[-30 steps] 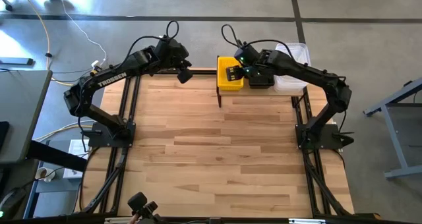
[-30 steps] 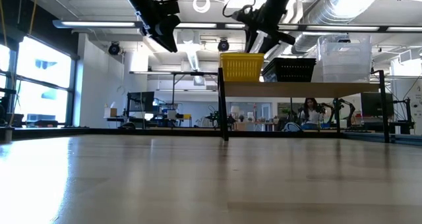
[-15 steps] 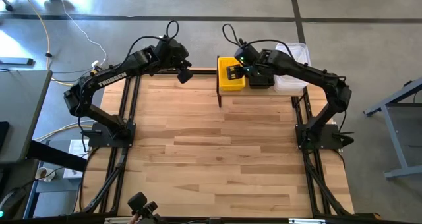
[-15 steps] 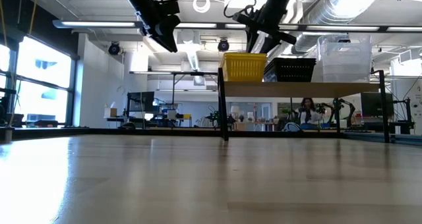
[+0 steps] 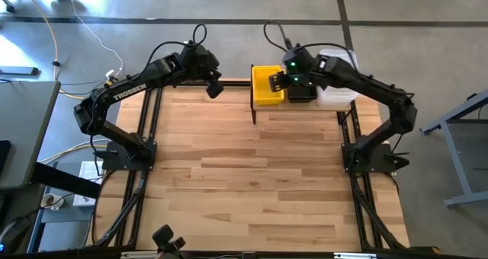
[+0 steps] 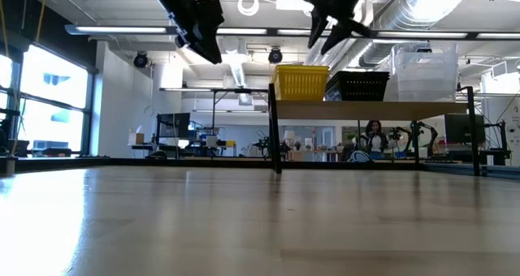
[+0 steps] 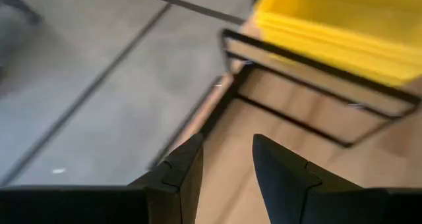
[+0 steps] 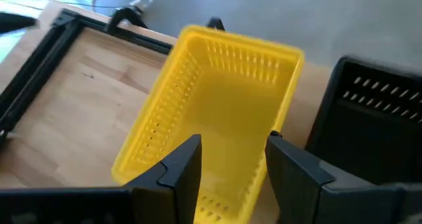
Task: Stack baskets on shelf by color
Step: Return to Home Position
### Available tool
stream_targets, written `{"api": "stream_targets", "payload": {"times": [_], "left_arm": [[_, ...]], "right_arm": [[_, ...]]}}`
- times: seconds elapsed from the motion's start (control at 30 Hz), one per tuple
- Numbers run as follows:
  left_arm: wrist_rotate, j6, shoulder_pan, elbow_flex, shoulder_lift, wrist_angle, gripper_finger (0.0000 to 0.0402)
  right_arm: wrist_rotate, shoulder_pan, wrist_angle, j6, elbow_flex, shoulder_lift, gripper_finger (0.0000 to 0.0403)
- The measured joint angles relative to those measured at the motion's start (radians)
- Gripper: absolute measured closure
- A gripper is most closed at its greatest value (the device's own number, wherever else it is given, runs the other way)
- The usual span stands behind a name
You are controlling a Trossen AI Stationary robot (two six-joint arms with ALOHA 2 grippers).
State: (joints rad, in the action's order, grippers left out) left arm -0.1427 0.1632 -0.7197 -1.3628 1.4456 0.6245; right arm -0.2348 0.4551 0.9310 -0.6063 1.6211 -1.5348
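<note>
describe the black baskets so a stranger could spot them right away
At the table's far edge stands a raised wooden shelf. The black baskets sit in the middle of it, between the yellow baskets and the clear baskets. They alone are dark, and lower than the clear ones.

Beyond the wooden tabletop (image 5: pixel 252 175) a person (image 6: pixel 374 134) shows in the room; cables (image 5: pixel 95 34) cross the grey floor (image 5: pixel 427 30).

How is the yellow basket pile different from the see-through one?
The yellow baskets are bright and slotted; the clear baskets are see-through. The clear baskets rise higher than the yellow baskets. Yellow baskets sit at one end, clear baskets at the other. Both stand on the shelf.
</note>
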Motion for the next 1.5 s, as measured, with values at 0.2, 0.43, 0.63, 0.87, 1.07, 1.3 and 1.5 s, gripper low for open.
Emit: {"api": "stream_targets", "payload": {"times": [0.2,0.43,0.63,0.87,1.07,1.3,1.5], "left_arm": [[0.153,-0.106,0.010,0.000,0.000,0.031,0.0280],[0.165,-0.214,0.093,0.065,-0.048,-0.061,0.0280],[0.154,-0.320,0.202,0.267,-0.188,-0.271,0.0280],[0.037,-0.387,0.373,0.501,-0.421,-0.379,0.0280],[-0.072,-0.498,0.525,0.676,-0.638,-0.443,0.0280],[-0.114,-0.550,0.670,0.819,-0.838,-0.480,0.0280],[-0.157,-0.553,0.773,0.948,-0.944,-0.548,0.0280]], "right_arm": [[-0.055,-0.032,-0.014,0.170,0.000,0.096,0.0250],[-0.076,-0.085,-0.038,0.382,0.000,0.175,0.0250],[-0.045,-0.129,0.038,0.439,0.000,0.210,0.0250],[-0.031,-0.176,0.063,0.491,0.000,0.217,0.0250],[0.076,-0.192,-0.037,0.520,-0.109,0.248,0.0250],[0.141,-0.210,-0.157,0.445,-0.219,0.300,0.0250],[0.136,-0.264,-0.268,0.397,-0.250,0.340,0.0250]]}}
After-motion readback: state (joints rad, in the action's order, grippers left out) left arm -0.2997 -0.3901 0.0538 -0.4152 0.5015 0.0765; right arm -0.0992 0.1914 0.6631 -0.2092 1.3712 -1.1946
